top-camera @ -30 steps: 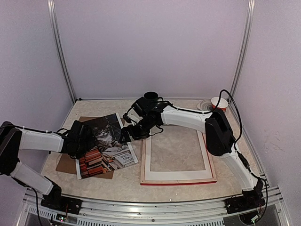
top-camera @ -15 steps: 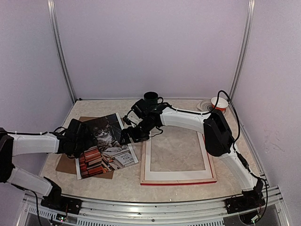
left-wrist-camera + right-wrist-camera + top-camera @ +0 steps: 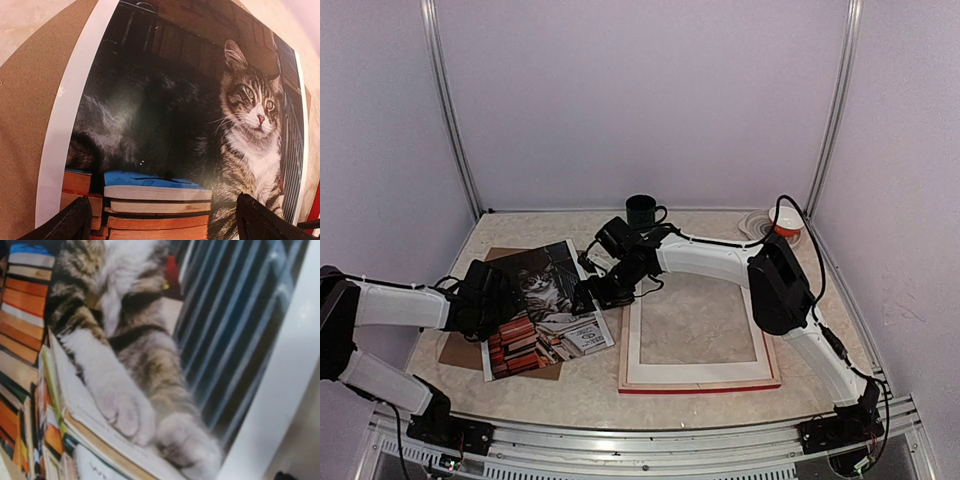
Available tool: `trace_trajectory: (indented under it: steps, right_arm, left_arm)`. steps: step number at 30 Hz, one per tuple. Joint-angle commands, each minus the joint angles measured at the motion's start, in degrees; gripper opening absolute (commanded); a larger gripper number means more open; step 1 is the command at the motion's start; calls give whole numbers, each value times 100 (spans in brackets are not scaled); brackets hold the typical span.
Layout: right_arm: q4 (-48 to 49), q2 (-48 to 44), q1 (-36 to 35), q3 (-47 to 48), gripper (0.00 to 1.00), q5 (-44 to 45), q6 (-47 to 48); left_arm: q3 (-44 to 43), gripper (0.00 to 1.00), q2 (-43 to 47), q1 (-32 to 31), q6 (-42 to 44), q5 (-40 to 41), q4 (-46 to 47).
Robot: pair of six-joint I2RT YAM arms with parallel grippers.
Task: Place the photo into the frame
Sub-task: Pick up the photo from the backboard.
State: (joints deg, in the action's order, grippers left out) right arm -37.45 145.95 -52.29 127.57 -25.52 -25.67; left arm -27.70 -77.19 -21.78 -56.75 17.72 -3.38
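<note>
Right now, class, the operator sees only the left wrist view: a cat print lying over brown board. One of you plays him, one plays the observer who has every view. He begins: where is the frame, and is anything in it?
Observer: The frame lies flat to the right of the photo, pale face up. Bare table shows through its opening.
Operator: Where is the other gripper?
Observer: The right gripper is low at the photo's right edge, near the frame's far-left corner.
Operator: Anything else out there?
Observer: A dark mug stands upright near the far edge, beyond that gripper.
</note>
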Motion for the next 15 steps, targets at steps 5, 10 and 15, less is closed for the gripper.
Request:
trace_trajectory:
  steps: [5,10,15]
  right_arm:
    - [-50,201,-132,28,99,-197,-104]
    - [-8,101,-123,21,99,-258,-126]
    - [37,-78,-76,-27,99,-263,-153]
  left_arm:
    - [48,99,-206,21,-36,-274,-106]
    - [86,99,-150,21,-39,-293,-89]
    - [132,99,-147,25,-54,-325,-38]
